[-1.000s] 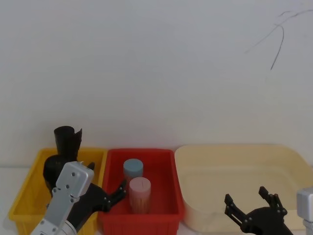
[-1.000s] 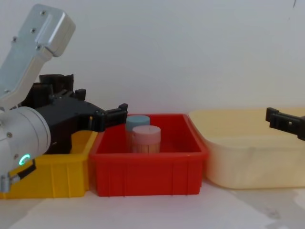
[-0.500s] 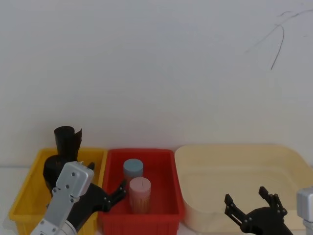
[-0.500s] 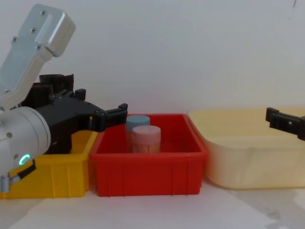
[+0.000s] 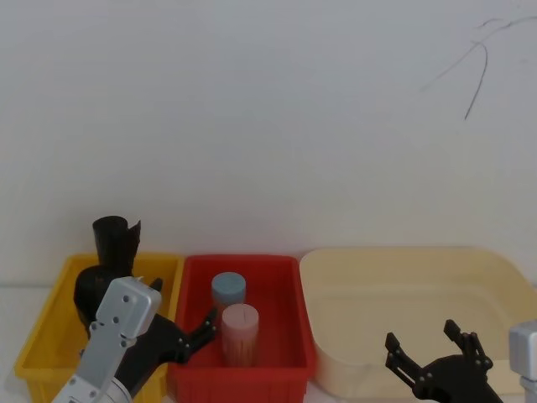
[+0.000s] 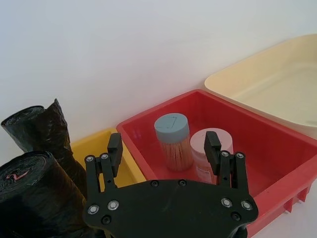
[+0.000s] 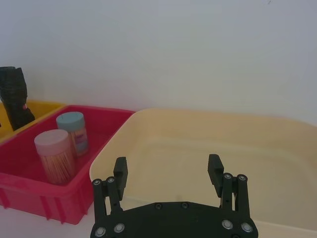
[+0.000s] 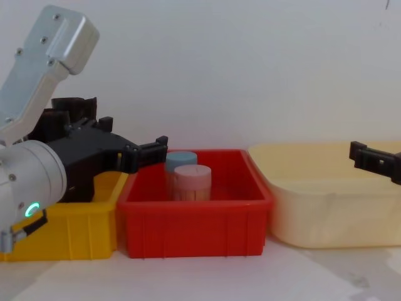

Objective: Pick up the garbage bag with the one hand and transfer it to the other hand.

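Note:
The garbage bag (image 5: 88, 294) is the shorter black glossy roll standing at the front of the yellow bin (image 5: 42, 327). Its top carries a red mark (image 6: 15, 174). A taller crinkled black roll (image 5: 116, 239) stands behind it. My left gripper (image 6: 163, 144) is open and holds nothing. It hovers over the border of the yellow and red bins, just right of the bag and apart from it. A green-cyan ring (image 8: 30, 210) glows on that arm. My right gripper (image 7: 167, 163) hangs open at the cream tub's near side. A black roll (image 7: 14, 96) bears a red-and-white label; which roll it is I cannot tell.
The red bin (image 5: 285, 269) in the middle holds a blue-lidded jar (image 5: 228, 290) and a pink-lidded jar (image 5: 240, 323) of sticks. A large cream tub (image 5: 403, 256) stands at the right. A white wall rises close behind all three containers.

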